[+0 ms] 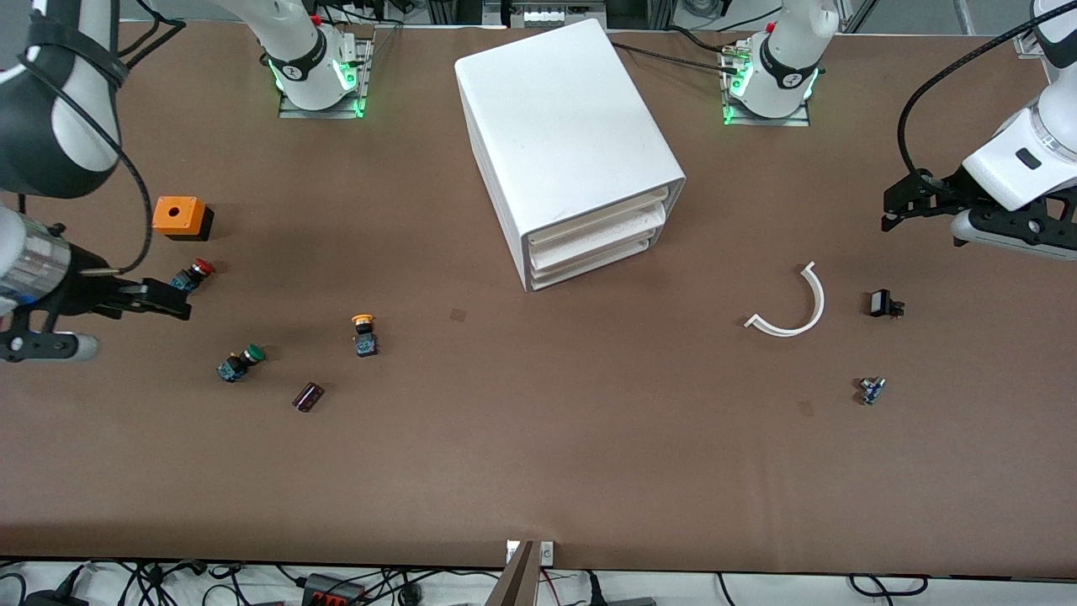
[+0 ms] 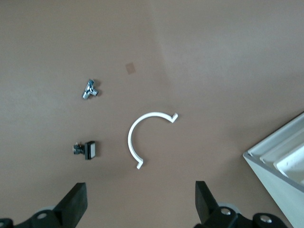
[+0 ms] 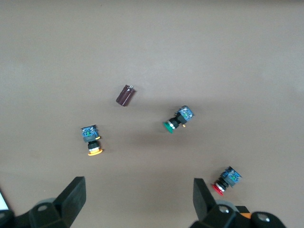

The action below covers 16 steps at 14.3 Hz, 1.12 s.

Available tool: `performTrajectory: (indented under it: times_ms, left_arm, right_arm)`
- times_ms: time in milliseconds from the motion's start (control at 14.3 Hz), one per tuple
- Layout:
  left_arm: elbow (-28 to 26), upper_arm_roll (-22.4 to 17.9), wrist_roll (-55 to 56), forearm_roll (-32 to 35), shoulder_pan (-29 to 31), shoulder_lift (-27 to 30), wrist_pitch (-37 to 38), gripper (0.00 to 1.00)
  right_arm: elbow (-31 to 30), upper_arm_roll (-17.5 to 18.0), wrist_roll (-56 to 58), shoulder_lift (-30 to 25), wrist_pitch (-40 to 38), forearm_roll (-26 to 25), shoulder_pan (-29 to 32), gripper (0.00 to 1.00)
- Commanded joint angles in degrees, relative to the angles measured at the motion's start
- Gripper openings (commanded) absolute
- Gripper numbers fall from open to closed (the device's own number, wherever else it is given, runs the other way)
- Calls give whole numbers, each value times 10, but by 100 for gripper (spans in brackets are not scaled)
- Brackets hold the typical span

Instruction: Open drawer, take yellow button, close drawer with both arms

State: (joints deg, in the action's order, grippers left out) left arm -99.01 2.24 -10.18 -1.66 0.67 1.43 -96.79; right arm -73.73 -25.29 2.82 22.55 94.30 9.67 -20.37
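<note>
The white cabinet (image 1: 572, 135) stands mid-table, its three drawer fronts facing the front camera's side of the table. Its top drawer (image 1: 599, 219) is pushed in. The button (image 1: 363, 332) with the orange-yellow cap lies on the bare table, nearer the front camera than the cabinet, toward the right arm's end. The right wrist view shows that button (image 3: 92, 141) too. My right gripper (image 1: 164, 300) hangs open and empty over the table by a red-capped button (image 1: 194, 273). My left gripper (image 1: 892, 210) hangs open and empty over the left arm's end. The cabinet's corner (image 2: 280, 164) shows in the left wrist view.
An orange box (image 1: 178, 216), a green-capped button (image 1: 241, 363) and a dark cylinder (image 1: 308, 396) lie around the right gripper's end. A white curved strip (image 1: 793, 308), a small black part (image 1: 883, 304) and a small metal part (image 1: 872, 390) lie toward the left arm's end.
</note>
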Motion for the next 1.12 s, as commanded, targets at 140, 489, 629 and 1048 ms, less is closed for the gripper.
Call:
performTrajectory:
  times_ms: [140,489,629,1048]
  left_arm:
    - [24,-7,2,-7,-1,-1,41,100]
    - [31,-5,2,-7,-1,-3,42,100]
    - [31,-4,2,-7,-1,-3,44,100]
    - [33,-1,3,-7,-1,-3,50,100]
  right_arm:
    - [17,40,-7,-37,-18,5,71,100]
    - [-12,202,-5,-87,-15,-67,217,100]
    - [-22,212,-4,-97,-20,-71,224,100]
    - [-132,213,-3,-159,18,-84,220,100]
